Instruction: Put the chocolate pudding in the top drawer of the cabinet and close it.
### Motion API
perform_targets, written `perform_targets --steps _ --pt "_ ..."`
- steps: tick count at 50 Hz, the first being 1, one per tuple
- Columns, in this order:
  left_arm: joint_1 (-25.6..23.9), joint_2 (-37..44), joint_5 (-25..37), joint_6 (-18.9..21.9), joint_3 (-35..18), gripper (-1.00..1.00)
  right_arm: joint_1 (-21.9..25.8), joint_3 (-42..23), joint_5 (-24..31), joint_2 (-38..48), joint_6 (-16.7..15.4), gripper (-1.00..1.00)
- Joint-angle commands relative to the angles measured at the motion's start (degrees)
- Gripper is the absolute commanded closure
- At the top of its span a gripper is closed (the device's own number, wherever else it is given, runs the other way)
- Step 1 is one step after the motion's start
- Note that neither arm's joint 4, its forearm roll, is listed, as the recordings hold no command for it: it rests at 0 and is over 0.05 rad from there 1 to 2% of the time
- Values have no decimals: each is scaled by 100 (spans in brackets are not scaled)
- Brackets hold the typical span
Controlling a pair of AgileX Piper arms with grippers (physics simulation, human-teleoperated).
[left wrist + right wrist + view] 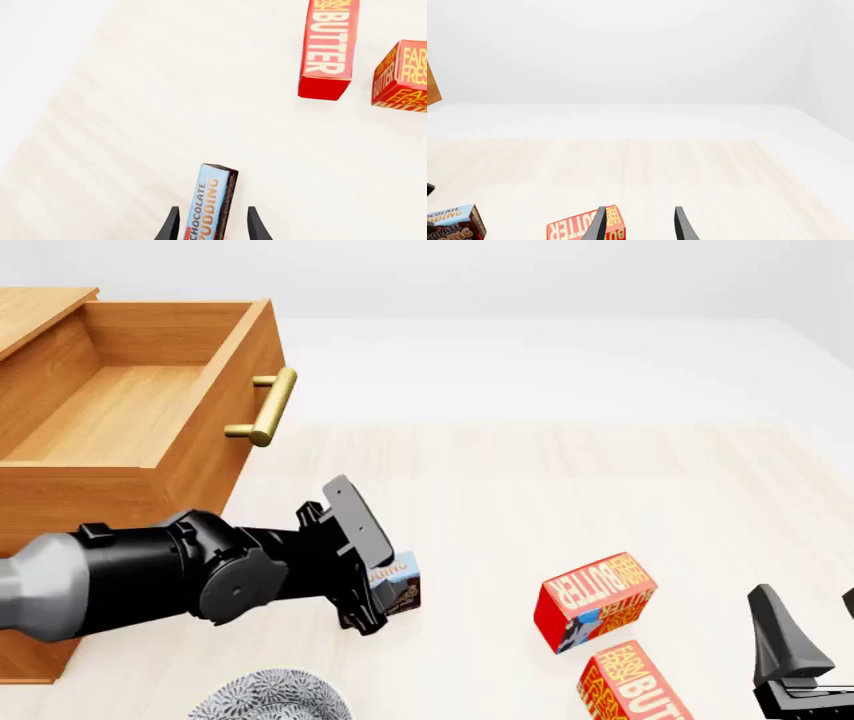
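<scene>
Jaws: your left gripper straddles the thin blue-and-brown chocolate pudding box, grip unconfirmed; right gripper apart, idle | honey-brown wooden top drawer already open | left: drop in, shut it

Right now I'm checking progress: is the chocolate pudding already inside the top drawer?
No; the chocolate pudding sits between the left tool's fingers on the table, outside the open, empty top drawer.

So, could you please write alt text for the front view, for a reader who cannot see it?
The left hand's open fingers straddle the chocolate pudding on the table, beside the cabinet, whose top drawer stands open. Two red butter boxes lie to the right, near the idle right hand.
</scene>
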Motion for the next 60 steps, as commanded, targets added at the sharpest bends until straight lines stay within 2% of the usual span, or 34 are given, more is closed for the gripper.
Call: perform_targets --steps 1,3,18,33,41,56,57,60 --pt "130 188 -232 -126 151 -100 1 1 -5 8 0 -100" --pt "215 171 -297 -28 210 -100 1 1 -5 8 0 -100" --pt "260 340 -468 -71 276 -100 1 1 -5 8 0 -100" --pt "199 519 -623 -259 314 -100 1 1 -5 8 0 -100" --pt "335 499 -741 -140 423 -100 1 1 -5 8 0 -100" --pt "329 600 -792 -275 436 -100 1 1 -5 8 0 -100" --pt "448 570 -886 -100 529 -100 1 1 -5 8 0 -100" --pt "404 552 -817 -175 477 -100 1 1 -5 8 0 -100"
